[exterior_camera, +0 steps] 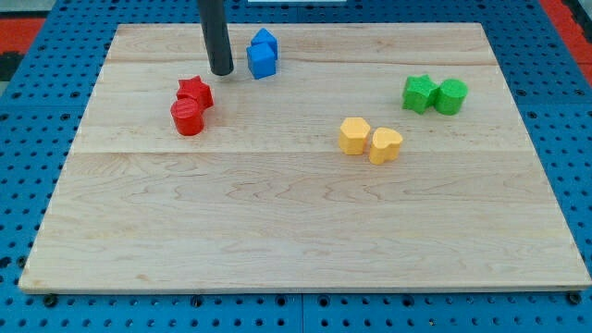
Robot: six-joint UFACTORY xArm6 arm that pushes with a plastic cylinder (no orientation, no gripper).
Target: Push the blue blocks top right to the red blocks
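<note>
Two blue blocks [263,54] sit touching each other near the view's top, left of centre; their exact shapes are hard to make out. A red star block [195,91] and a red cylinder [187,117] sit touching each other below and to the left of the blue pair. My tip [221,71] rests on the board just left of the blue blocks and above right of the red star, a small gap from both.
The wooden board [296,240] lies on a blue pegboard. Two yellow blocks [370,140] sit right of centre. A green star [419,92] and a green cylinder [451,95] sit at the right.
</note>
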